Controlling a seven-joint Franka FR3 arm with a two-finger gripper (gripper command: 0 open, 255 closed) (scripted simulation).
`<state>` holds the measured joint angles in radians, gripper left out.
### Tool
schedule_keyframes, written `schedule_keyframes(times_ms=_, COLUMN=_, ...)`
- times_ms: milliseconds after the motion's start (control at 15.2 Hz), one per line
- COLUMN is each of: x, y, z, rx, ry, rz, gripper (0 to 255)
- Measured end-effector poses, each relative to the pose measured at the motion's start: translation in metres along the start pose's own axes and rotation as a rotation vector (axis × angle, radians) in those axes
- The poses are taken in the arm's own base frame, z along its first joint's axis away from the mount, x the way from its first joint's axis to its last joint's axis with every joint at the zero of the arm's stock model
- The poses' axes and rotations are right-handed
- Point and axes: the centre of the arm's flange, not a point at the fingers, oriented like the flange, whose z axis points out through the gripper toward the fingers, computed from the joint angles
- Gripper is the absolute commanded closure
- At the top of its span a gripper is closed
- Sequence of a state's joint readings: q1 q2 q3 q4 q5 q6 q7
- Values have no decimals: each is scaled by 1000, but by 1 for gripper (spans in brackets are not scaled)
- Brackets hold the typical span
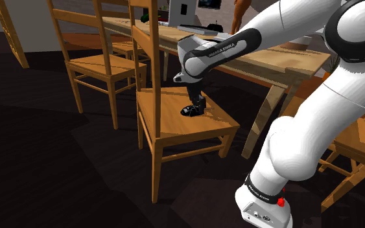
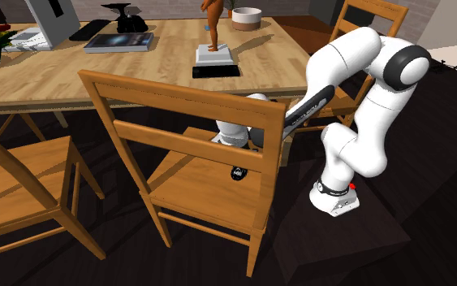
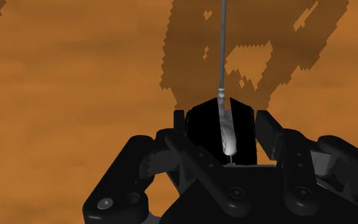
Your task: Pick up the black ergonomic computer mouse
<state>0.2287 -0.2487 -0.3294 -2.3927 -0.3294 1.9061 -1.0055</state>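
Black two-finger gripper (image 3: 220, 124) is pinching the black ergonomic computer mouse (image 3: 204, 137), jaws pressing on both flanks. Mouse is sitting dead between the tips on the orange-brown wooden chair seat (image 1: 174, 126), mid-frame in the shoulder view, long axis pointing straight away from the palm, crossing the closing line.

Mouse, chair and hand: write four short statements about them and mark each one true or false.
1. The black mouse rests on a wooden chair seat. True.
2. The hand hovers high above the table. False: it is down at the mouse, just over the seat.
3. The chair that bears the mouse stands upright. True.
4. The tabletop is bare. False: it bears a white pot, a figurine and more.
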Motion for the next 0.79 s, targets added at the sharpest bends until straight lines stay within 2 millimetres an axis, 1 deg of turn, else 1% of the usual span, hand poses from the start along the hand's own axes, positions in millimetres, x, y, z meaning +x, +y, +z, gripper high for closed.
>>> schedule_keyframes(times_ms=396, x=-1, y=0, z=-2, rx=2, ry=-1, rz=-1, gripper=255)
schedule_keyframes(times_ms=792, x=-8, y=-3, z=-29, rx=2, ry=-1, rz=-1, gripper=255)
